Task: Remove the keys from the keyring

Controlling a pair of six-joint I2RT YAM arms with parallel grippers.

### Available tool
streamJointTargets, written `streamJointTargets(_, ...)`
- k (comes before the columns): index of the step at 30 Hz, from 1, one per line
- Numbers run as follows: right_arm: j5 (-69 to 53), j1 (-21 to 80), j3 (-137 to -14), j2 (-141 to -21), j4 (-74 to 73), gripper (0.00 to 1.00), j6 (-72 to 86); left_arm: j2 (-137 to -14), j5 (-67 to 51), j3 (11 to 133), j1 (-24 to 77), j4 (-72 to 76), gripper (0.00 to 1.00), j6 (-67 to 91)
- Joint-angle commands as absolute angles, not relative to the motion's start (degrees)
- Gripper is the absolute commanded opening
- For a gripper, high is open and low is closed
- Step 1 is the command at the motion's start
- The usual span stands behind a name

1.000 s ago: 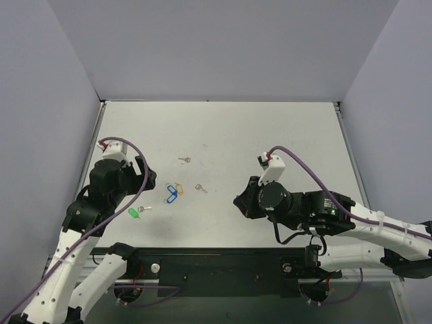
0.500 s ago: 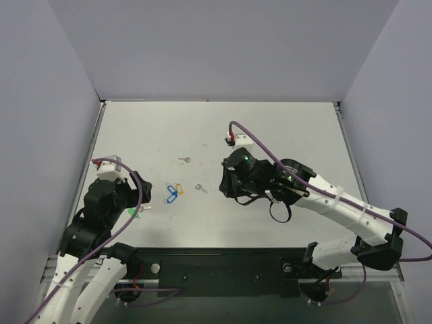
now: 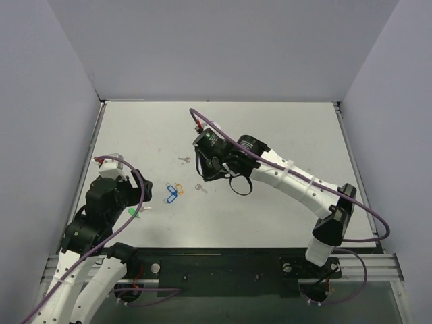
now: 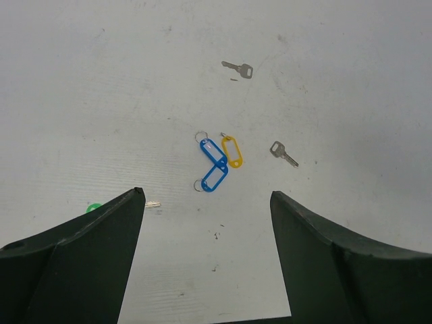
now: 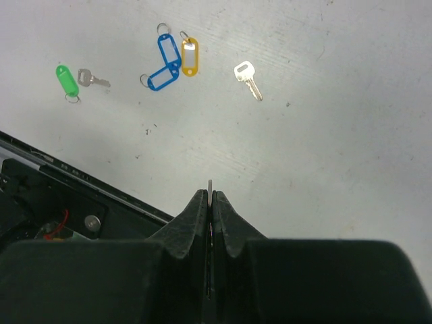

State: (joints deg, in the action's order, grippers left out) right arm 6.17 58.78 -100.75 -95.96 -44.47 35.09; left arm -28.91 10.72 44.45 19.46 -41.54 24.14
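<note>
Two blue tags (image 4: 214, 177) with thin metal rings, the keyring, lie crossed on the table (image 3: 270, 135), touching a yellow tag (image 4: 231, 150). In the top view the blue tags (image 3: 172, 195) sit left of centre. Loose silver keys lie at the far side (image 4: 237, 67) and to the right (image 4: 283, 152); the latter key (image 5: 247, 77) also shows in the right wrist view. My left gripper (image 4: 206, 196) is open and empty, short of the tags. My right gripper (image 5: 210, 192) is shut and empty, held above the table.
A green tag (image 5: 66, 79) lies beside another key (image 5: 91, 79) near the left arm (image 3: 101, 202). The black base rail (image 5: 61, 182) runs along the near edge. Grey walls close in the table at the back and sides.
My right arm has swung from the near right out to the left over the table's middle, still shut. My left arm has drawn back a little toward the near left.
</note>
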Motion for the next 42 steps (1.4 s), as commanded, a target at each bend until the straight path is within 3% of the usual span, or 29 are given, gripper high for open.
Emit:
streamJointTargets(1, 5.4, 57.6, -107.2, -102.4, -47.3, 0.0, 32.4, -28.8, 12.0, 44.3, 19.6, -39.3, 0.85, 23.7)
streamJointTargets(14, 1.5, 55.6, -120.5, -115.0, -47.0, 0.07, 33.1, -28.7, 12.4, 44.4, 19.6, -39.5, 0.84, 24.0)
streamJointTargets(18, 1.4, 55.4, -121.2, -115.4, -46.3, 0.37, 33.7, -29.1, 12.3, 44.5, 19.5, -39.4, 0.85, 23.9)
streamJointTargets(19, 1.1, 55.2, -121.2, -115.5, -46.2, 0.6, 33.8, -29.2, 12.3, 44.5, 19.5, -39.5, 0.84, 23.9)
streamJointTargets(20, 1.1, 55.1, -121.2, -115.4, -46.1, 0.72, 33.8, -29.2, 12.3, 44.5, 19.5, -39.3, 0.85, 23.9)
streamJointTargets(22, 0.9, 54.8, -121.2, -115.2, -46.1, 0.8, 33.9, -29.1, 12.3, 44.5, 19.5, -39.4, 0.84, 23.9)
streamJointTargets(33, 2.4, 53.8, -116.3, -107.5, -46.1, 0.86, 32.3, -29.5, 12.2, 44.4, 19.2, -39.4, 0.84, 23.9)
streamJointTargets(42, 9.4, 53.8, -97.0, -89.6, -42.1, 0.86, 32.6, -29.7, 12.0, 44.3, 19.2, -39.1, 0.85, 23.8)
